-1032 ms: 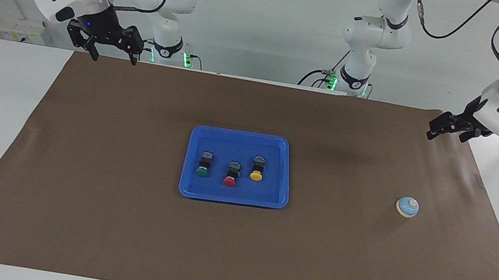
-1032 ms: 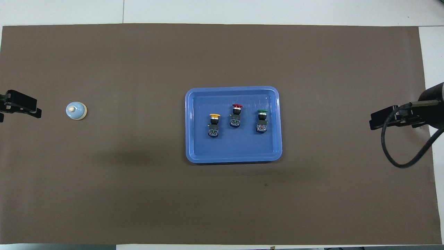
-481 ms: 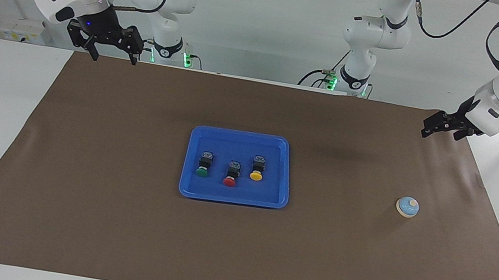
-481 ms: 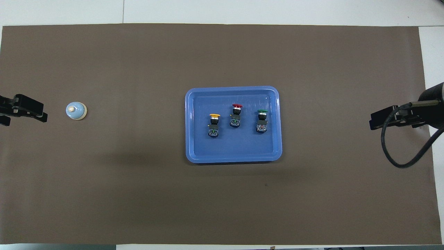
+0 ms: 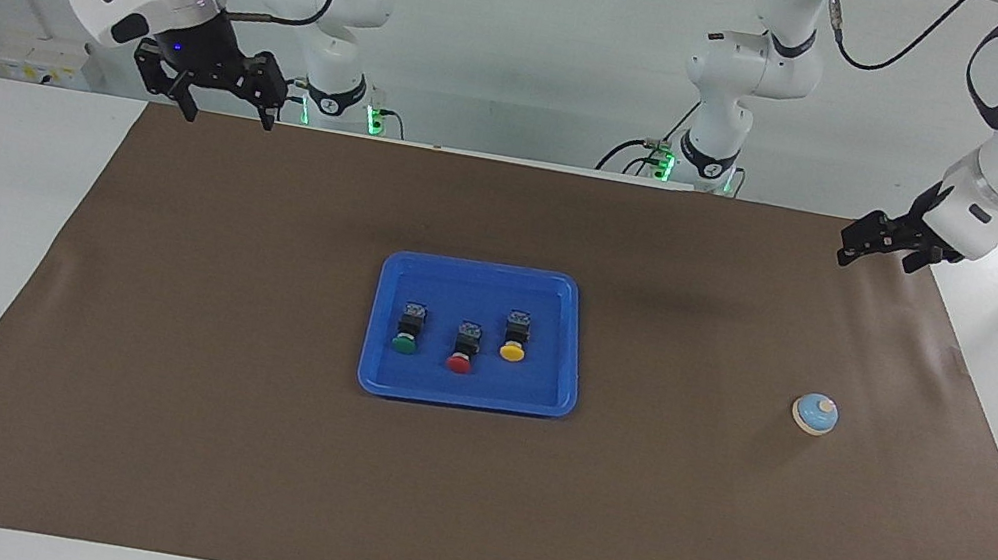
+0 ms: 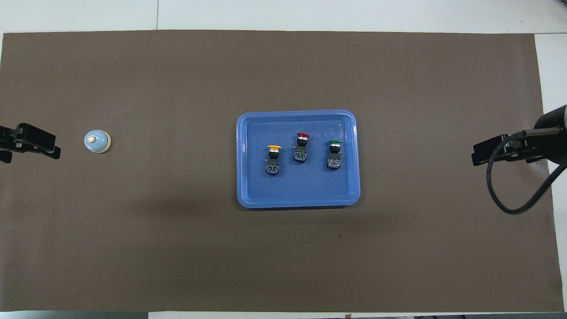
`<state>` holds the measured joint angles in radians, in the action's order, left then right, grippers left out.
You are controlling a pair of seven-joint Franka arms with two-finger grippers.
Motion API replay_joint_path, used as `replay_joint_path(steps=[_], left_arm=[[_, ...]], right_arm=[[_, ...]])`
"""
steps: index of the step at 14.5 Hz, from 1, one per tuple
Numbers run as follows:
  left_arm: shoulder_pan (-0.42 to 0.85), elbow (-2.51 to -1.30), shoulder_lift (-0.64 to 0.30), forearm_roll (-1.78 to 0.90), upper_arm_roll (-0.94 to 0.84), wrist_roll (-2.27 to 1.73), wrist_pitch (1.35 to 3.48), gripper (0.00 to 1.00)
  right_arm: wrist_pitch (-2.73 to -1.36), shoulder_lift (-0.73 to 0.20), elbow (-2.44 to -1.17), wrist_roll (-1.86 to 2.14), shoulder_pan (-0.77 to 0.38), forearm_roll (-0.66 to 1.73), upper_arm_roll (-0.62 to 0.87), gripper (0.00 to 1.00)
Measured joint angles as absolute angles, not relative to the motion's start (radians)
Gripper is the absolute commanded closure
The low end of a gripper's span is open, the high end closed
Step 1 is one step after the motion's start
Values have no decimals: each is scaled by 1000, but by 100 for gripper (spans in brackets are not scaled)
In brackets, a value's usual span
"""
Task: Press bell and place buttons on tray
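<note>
Shallow blue plastic tray [image 5: 378,321] holding green [image 5: 408,327], red [image 5: 463,348], yellow push-buttons [image 5: 515,335], light-blue dome bell [image 5: 814,413] toward left arm's end, left pincer [image 5: 875,246] and right pincer [image 5: 225,98] raised, open, empty

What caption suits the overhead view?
Three buttons lie in the blue tray; the bell stands apart.

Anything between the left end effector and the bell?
Nothing visible. The left end effector hangs open over bare brown paper at its own end; the small light-blue dome bell stands alone there. The blue plastic tray sits mid-table.
</note>
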<state>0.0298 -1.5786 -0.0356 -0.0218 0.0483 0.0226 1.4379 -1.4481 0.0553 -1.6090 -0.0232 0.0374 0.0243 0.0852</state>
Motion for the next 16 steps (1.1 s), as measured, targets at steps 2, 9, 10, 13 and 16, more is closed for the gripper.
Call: replay_joint_path(steps=[2, 9, 10, 13, 16], left_arm=[[34, -1583, -16, -22, 48, 17, 1438, 0], [39, -1584, -12, -22, 48, 17, 1464, 0], [42, -1582, -12, -22, 48, 17, 1466, 0], [46, -1574, -12, -22, 48, 15, 1468, 0], [49, -1573, -12, -22, 48, 15, 1468, 0]], right_arm=[[-1448, 55, -1609, -23, 37, 24, 85, 0], [-1448, 55, -1609, -23, 37, 24, 85, 0], [-1448, 55, -1609, -23, 37, 24, 85, 0], [-1448, 55, -1609, -23, 37, 24, 85, 0], [-1448, 55, -1609, -23, 37, 24, 85, 0]])
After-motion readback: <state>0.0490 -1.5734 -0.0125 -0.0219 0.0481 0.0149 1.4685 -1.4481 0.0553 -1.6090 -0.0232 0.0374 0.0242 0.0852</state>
